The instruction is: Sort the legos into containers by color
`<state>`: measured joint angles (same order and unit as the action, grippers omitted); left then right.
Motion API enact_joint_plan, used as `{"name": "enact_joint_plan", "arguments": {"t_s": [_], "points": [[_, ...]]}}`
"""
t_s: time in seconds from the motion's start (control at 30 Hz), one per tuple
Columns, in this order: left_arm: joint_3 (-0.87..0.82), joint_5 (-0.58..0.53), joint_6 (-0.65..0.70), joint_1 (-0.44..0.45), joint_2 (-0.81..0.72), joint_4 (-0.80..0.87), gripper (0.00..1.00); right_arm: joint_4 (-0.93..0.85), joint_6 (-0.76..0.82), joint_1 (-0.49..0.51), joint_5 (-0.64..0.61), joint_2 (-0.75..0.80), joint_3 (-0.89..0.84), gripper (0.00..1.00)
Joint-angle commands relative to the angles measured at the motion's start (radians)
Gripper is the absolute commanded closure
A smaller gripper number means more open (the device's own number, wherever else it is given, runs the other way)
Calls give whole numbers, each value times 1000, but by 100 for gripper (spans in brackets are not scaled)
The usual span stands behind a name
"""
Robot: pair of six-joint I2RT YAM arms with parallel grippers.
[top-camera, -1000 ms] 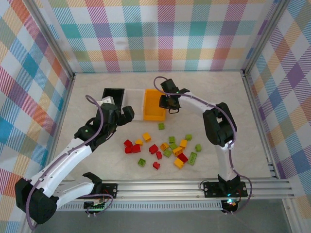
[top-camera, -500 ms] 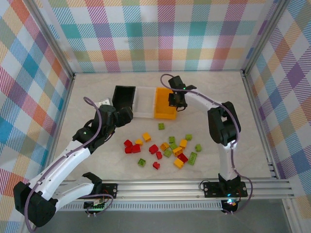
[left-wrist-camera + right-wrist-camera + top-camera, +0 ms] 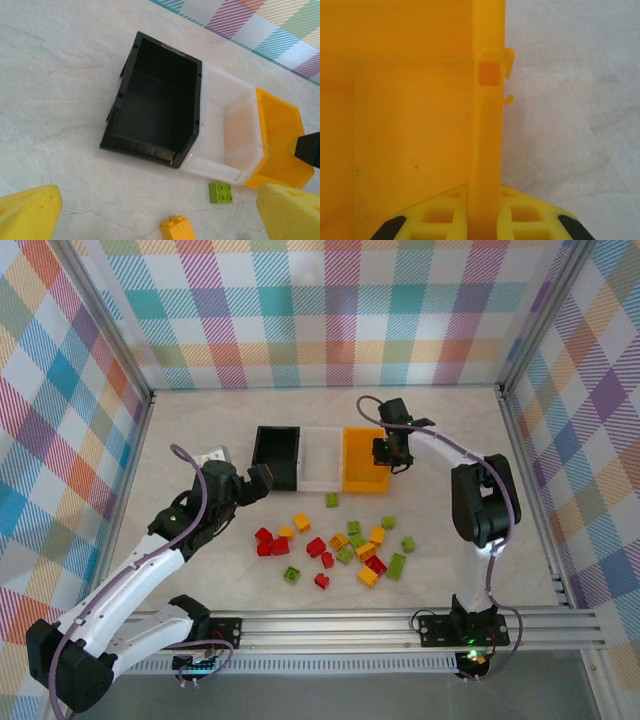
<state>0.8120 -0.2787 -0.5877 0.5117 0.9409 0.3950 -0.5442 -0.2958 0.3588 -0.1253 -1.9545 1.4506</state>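
Left gripper [image 3: 256, 480] is being held high over the table [image 3: 180, 430], just left of the bin row and nearer than it. Its yellow fingers [image 3: 27, 215] are being carried spread wide, with nothing between them.

Three open-topped rectangular bins are being kept in one row across the far middle of the table, side walls touching. Leftmost is the black bin [image 3: 277, 457], with glossy dark walls and a dark floor. To its right, the white bin [image 3: 320, 458] is being seen as milky and half-translucent. Rightmost is the orange-yellow bin [image 3: 362, 462], a solid bright colour all over.

Right gripper [image 3: 485, 222] is being pressed together on the right wall of the orange-yellow bin. One finger is inside, one outside, and the wall is being pinched between them.

The legos [image 3: 335, 545] are being left loose on the table, nearer than the bins and apart from them. The scatter is running from in front of the black bin to past the orange-yellow bin.
- Red bricks [image 3: 266, 542] are being found mostly at the left end.
- Orange-yellow and light green bricks are being seen mixed toward the right, some of them touching.
- One green lego [image 3: 331, 500] with four studs is lying alone closest to the bins, near the white and orange-yellow pair.
- An orange lego [image 3: 301, 522] is lying near it, to the left and nearer.
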Motion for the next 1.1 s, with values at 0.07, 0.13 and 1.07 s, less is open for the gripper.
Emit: {"name": "enact_joint_plan", "arguments": {"t_s": [0.07,0.13,1.07], "points": [[-11,3,-6,-16,-22,24,0,-39,55,-6,69,64,-58,100],[-14,3,-4,-19,-24,25,0,-30,51,-7,63,75,-77,100],[-48,104,-19,-37,-49,5,0,4,-169,35,58,416,-359,25]]}}
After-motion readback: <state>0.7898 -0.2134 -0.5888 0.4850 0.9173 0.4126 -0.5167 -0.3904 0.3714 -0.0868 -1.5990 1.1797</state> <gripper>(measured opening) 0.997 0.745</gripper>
